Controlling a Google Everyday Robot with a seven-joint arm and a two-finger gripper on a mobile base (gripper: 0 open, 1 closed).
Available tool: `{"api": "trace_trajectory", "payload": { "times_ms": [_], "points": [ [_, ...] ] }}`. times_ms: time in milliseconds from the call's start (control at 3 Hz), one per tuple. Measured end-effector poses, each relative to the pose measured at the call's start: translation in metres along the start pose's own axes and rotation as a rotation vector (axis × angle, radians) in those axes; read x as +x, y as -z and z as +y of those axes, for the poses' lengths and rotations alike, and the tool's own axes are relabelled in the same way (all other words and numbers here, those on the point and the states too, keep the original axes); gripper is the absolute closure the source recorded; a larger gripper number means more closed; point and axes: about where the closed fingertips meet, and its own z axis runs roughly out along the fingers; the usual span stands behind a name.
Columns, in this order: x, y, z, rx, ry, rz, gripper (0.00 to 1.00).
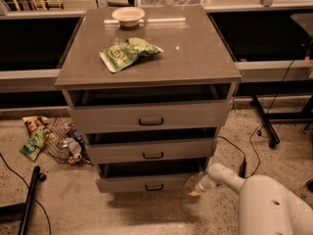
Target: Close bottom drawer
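Arm: one white arm (274,204) fills the bottom-right corner and reaches left along the floor toward the cabinet.
Gripper: one gripper (193,185), low at the right end of the bottom drawer's front, touching or just beside that corner; whether it is wide or narrow cannot be told.
Bottom drawer: the bottom drawer (142,182) is the lowest of the stack and stands partly pulled out, with a dark gap above its flat front and one small dark handle at centre.
Open floor: speckled floor (122,214) lies open before the drawer front, bounded on the right by the arm.
Left edge: one dark pole (29,199) lies slanted near the corner; behind it, one pile of litter (61,141) beside the cabinet's left side, with one green packet (33,143) at its outer edge.
Right edge: black cables (254,141) loop over the floor near the cabinet, and one black stand foot (264,124) sits beyond them.
Drawers: three in all; the middle drawer (151,151) and the top drawer (149,116) each show a dark slit above the front and one handle.
Cabinet top: the grey top (195,58) overhangs the drawers on both sides.
On top: one green bag (128,53) left of centre; one pale bowl (128,16) near the far edge, apart from the bag.
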Motion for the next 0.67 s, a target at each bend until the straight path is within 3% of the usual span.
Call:
{"api": "trace_trajectory", "payload": {
  "times_ms": [333,667],
  "points": [
    [0.0013,-0.0052,-0.0107,-0.016,0.001,-0.025,0.09],
    [0.0027,-0.0058,-0.0121,-0.022,0.003,-0.036,0.00]
  ]
}}
